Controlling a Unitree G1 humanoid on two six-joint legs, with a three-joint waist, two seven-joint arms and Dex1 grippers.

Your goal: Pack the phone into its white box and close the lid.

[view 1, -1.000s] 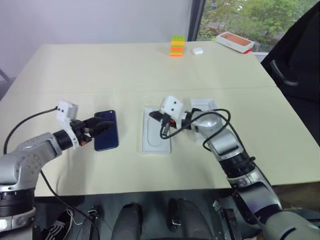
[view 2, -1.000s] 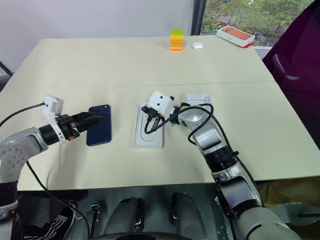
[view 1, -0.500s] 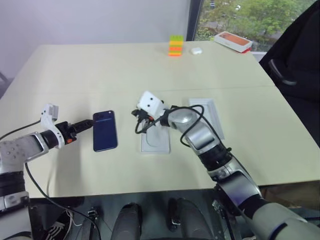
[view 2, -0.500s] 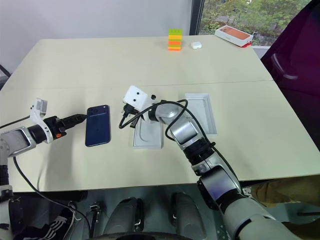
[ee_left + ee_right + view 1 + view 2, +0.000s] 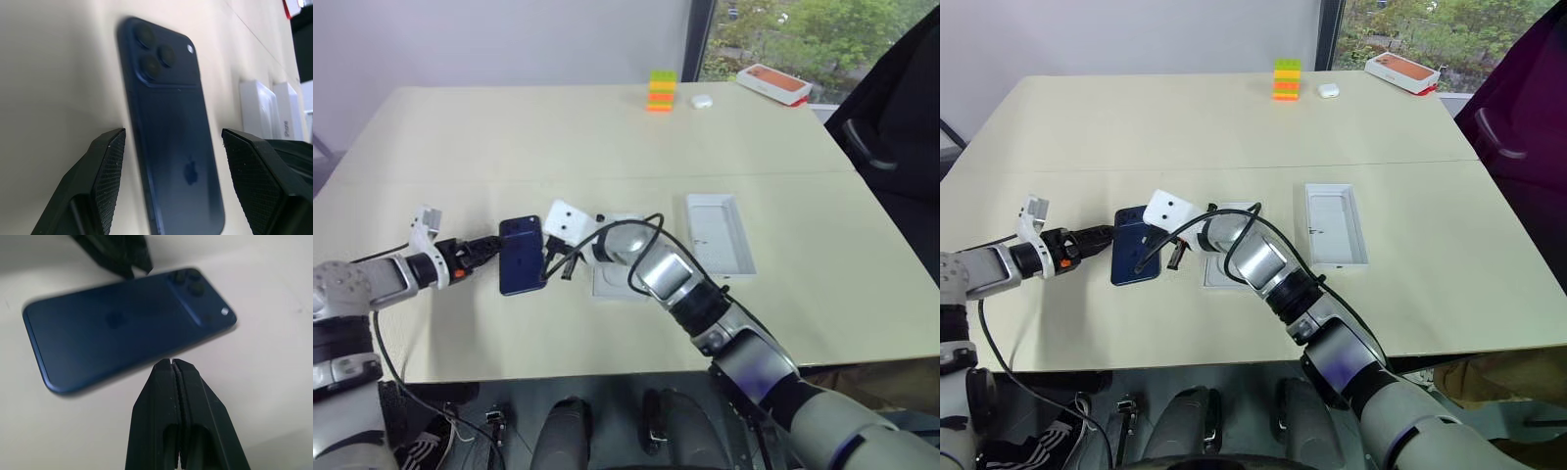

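Phone [image 5: 521, 257] lies flat between your grippers: left gripper [image 5: 495, 246], fingers apart, faces its long edge; right gripper [image 5: 555, 266], pinched together, opposite.

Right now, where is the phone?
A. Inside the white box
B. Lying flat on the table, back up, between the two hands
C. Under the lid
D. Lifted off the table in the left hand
B: the phone lies camera-side up on the table, the open left hand on one side and the shut right hand on the other.
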